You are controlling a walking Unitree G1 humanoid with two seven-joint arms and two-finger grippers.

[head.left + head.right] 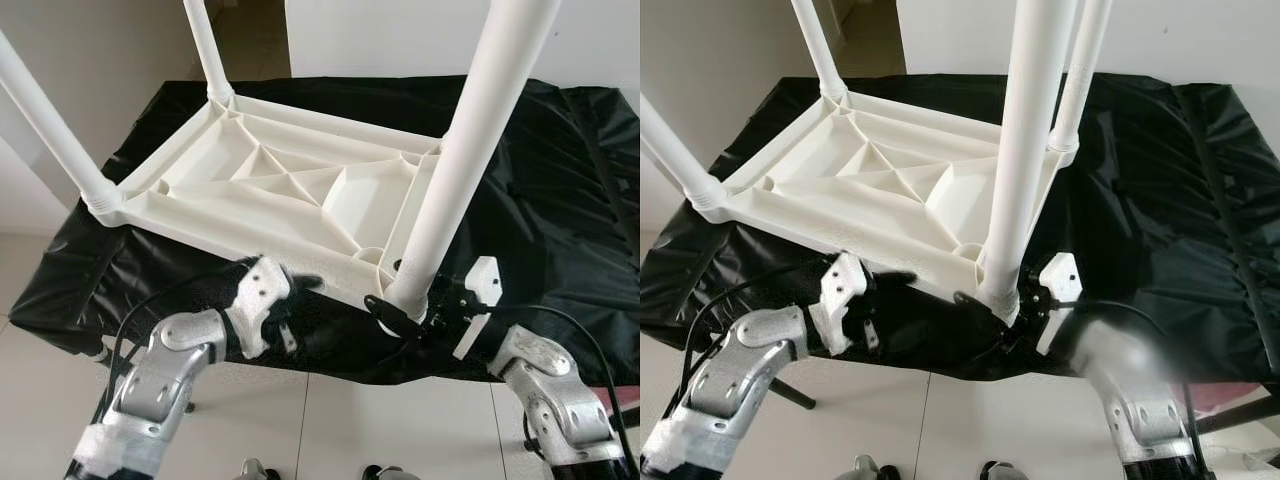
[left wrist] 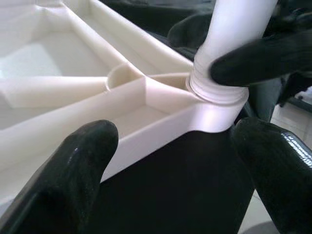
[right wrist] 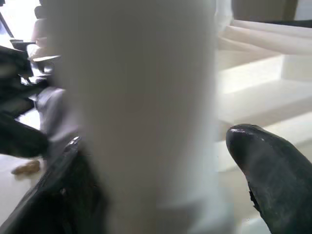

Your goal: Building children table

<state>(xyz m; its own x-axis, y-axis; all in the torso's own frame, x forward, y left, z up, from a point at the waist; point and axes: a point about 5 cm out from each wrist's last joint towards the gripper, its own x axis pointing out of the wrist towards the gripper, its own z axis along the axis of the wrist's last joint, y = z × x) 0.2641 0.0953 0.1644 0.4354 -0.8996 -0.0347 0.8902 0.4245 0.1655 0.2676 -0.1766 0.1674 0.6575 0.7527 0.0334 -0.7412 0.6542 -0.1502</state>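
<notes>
1. The left arm [image 1: 165, 375] rises from the lower left, silver forearm bent at the elbow, wrist angled inward toward the centre.
2. The left gripper [image 1: 300, 290] reaches forward; in the left wrist view its 2 black fingers [image 2: 68, 165] stand spread wide with the rim of the white frame between them.
3. The right arm [image 1: 550, 395] comes up from the lower right, wrist turned inward toward the left.
4. The right gripper [image 1: 405, 315] has its 2 fingers [image 3: 268, 161] set on either side of a white leg [image 3: 136, 112], open around it.
</notes>
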